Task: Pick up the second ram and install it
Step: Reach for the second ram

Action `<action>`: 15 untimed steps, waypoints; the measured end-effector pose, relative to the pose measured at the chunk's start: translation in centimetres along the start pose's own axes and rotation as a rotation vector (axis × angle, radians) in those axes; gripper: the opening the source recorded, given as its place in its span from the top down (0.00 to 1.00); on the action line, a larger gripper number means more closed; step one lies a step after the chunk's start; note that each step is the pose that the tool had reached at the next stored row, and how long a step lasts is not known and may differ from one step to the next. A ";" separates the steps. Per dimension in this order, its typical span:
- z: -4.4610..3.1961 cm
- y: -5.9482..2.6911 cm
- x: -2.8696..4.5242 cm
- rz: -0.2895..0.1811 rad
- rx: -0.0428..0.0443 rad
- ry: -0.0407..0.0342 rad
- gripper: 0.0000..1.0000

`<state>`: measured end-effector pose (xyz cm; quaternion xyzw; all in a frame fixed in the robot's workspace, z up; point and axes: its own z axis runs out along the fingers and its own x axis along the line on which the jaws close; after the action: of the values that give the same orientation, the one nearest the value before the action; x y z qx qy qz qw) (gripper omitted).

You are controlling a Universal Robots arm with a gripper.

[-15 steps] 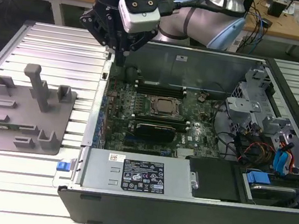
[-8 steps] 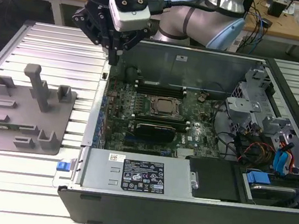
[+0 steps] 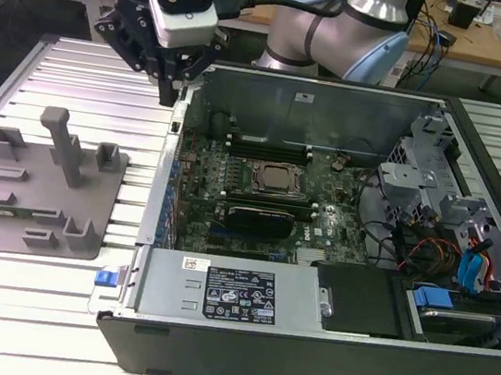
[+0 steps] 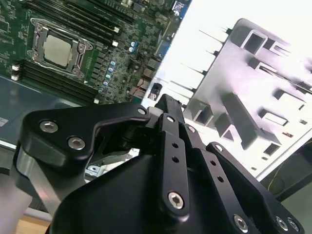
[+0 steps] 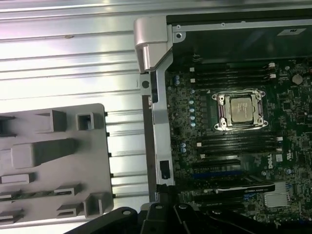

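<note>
Gripper (image 3: 169, 92) hangs over far-left corner of open computer case (image 3: 321, 347), just above case wall. Fingers drawn together, nothing seen between them. Second ram (image 5: 34, 195) sits on edge in slot of grey holder tray (image 3: 91, 193), toward tray's near side, well apart from gripper. Tray lies on ribbed table (image 3: 62, 68), at exterior view's left of case. Motherboard (image 3: 201, 176) inside case, CPU socket (image 3: 275, 180) mid-board.

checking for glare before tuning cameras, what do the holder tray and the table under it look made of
Holder tray: matte grey plastic, likely; even dull colour, blocky posts. Table: bare metal, probably aluminium; ribbed slats, bright sheen.
</note>
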<state>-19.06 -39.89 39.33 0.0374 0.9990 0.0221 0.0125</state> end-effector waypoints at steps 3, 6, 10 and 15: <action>-0.03 -0.07 1.03 0.000 0.0001 0.0000 0.92; -0.05 -0.16 2.17 0.000 0.0000 0.0000 0.92; -0.09 -0.28 3.76 0.000 0.0001 0.0000 0.92; -0.16 -0.46 6.25 0.000 0.0001 0.0001 0.92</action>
<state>-25.33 -39.89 39.31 0.0374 0.9990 0.0221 0.0125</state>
